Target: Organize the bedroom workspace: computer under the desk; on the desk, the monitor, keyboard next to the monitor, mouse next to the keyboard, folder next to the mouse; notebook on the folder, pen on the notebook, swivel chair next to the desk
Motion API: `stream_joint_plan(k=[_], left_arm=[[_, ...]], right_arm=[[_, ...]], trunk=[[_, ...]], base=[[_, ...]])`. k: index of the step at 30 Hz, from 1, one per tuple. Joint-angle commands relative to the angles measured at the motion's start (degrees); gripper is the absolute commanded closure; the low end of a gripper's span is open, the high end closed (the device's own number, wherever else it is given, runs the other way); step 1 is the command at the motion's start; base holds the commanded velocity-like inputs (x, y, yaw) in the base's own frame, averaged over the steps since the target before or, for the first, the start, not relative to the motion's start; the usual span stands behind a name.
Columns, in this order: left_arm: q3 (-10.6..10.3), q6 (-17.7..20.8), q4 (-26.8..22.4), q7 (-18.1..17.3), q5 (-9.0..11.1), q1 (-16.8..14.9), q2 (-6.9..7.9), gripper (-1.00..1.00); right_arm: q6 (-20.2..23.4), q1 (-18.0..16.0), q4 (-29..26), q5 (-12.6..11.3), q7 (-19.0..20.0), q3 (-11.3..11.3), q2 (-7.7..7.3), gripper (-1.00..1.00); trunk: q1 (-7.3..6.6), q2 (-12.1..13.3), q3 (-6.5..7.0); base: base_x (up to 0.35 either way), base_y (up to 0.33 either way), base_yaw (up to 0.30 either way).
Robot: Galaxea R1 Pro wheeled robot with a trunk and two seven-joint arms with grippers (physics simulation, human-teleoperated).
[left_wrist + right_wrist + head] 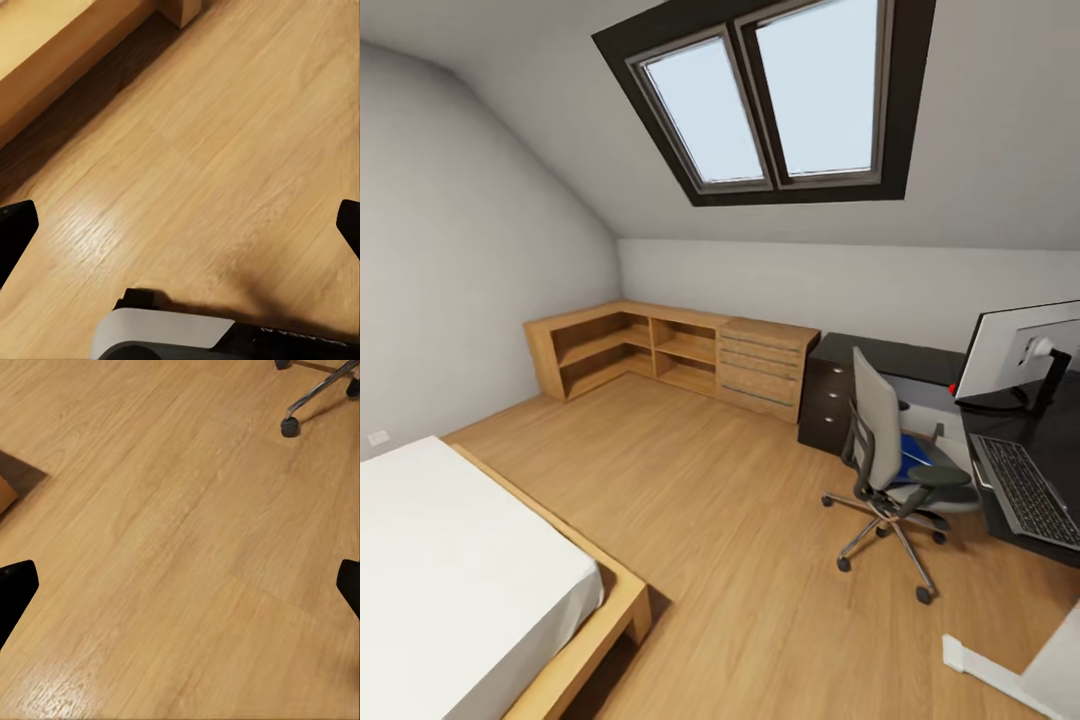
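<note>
Blue folder (913, 457) lying on the seat of the swivel chair (890, 455), pulled slightly out from the black desk (1050, 445); keyboard (1028, 490) and monitor (1018, 352) already on top. Best approached from the chair's open side — steering wide of the bed (480, 590) and stopping square to the seat before reaching. Left gripper (180, 225) spread wide, empty over bare floor (210, 150) beside the bed frame; right gripper (180, 585) equally wide, empty. Chair casters (289, 426) caught by both the right wrist and head cameras — a handy clearance check.
</note>
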Motion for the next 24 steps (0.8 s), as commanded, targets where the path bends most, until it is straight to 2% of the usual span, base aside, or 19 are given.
stream_joint_plan(k=[1, 16, 24], left_arm=[[0.0, 0.0, -0.1, 0.0, 0.3, 0.0, -0.01, -1.0], [0.0, 0.1, -0.1, 0.0, 0.3, 0.0, 0.0, -1.0], [0.0, 0.1, -0.1, 0.0, 0.3, 0.0, 0.06, -1.0]], right_arm=[[-0.2, 0.0, 0.0, 0.0, 0.0, 0.0, 0.01, -1.0], [-0.4, 0.0, 0.0, -0.1, -0.8, 0.0, 0.08, -1.0], [-0.5, 0.0, 0.0, 0.0, -0.8, 0.1, 0.21, -1.0]], trunk=[[0.04, 0.0, -0.09], [0.04, 0.0, -0.42], [0.04, 0.0, -0.13]], base=[[0.305, 0.0, -0.045], [0.327, 0.0, -0.013], [0.299, 0.155, -0.216]])
